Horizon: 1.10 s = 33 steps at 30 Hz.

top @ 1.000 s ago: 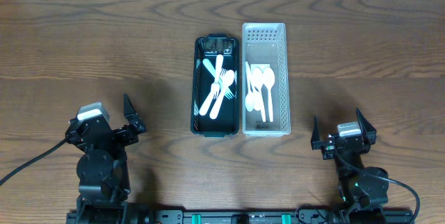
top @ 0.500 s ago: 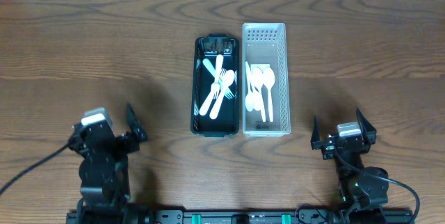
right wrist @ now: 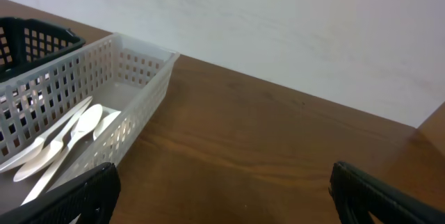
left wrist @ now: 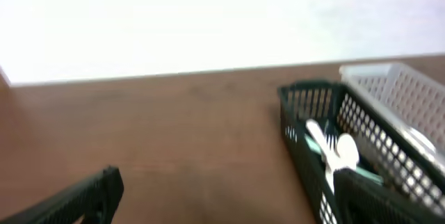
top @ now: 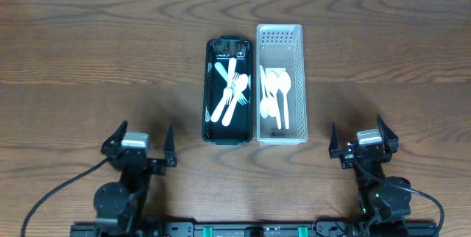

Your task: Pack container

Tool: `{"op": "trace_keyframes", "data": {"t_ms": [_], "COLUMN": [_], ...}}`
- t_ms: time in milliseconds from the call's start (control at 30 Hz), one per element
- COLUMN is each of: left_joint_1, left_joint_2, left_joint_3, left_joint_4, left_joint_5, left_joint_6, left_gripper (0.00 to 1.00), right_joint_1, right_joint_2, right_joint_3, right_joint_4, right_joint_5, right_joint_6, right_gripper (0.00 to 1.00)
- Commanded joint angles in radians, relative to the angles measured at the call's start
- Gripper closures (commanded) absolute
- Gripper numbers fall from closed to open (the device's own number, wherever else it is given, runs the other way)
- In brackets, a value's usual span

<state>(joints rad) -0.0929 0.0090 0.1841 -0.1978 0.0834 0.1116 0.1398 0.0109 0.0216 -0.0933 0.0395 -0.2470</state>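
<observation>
A black basket (top: 208, 97) in the table's middle holds white forks (top: 229, 90). A white basket (top: 299, 82) right beside it holds white spoons (top: 276, 93). My left gripper (top: 139, 140) is open and empty near the front edge, left of the black basket. In the left wrist view the black basket (left wrist: 309, 130) and a fork (left wrist: 338, 151) show at the right. My right gripper (top: 358, 135) is open and empty at the front right. The right wrist view shows the white basket (right wrist: 139, 78) and spoons (right wrist: 66, 137) at the left.
The wooden table (top: 88, 53) spreads bare on both sides of the two baskets. Black cables (top: 44, 193) trail from the arm bases along the front edge. A pale wall (right wrist: 278, 22) stands beyond the table's far edge.
My left arm has swung right and turned, so its open gripper now faces the far side nearer the black basket. The right arm has not moved.
</observation>
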Motion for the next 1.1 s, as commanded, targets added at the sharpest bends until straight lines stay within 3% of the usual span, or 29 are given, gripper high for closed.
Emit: {"op": "trace_keyframes", "data": {"t_ms": [0, 133, 1067], "left_joint_1": [-0.003, -0.003, -0.003], "left_joint_2": [-0.007, -0.006, -0.004], "left_joint_3": [-0.100, -0.178, -0.179], "left_joint_4": [0.085, 0.130, 0.132], "left_joint_5": [0.032, 0.014, -0.012], "left_joint_6": [0.053, -0.028, -0.027], "left_gripper": [0.02, 0.02, 0.02], "right_joint_1": [-0.008, -0.008, -0.008], "right_joint_2": [-0.005, -0.005, -0.005], "right_joint_3": [-0.005, -0.005, -0.005], "right_joint_4": [-0.001, -0.001, -0.001], "right_joint_5": [-0.007, -0.007, -0.007], "right_joint_6": [-0.009, -0.009, -0.009], "right_gripper": [0.01, 0.01, 0.01]}}
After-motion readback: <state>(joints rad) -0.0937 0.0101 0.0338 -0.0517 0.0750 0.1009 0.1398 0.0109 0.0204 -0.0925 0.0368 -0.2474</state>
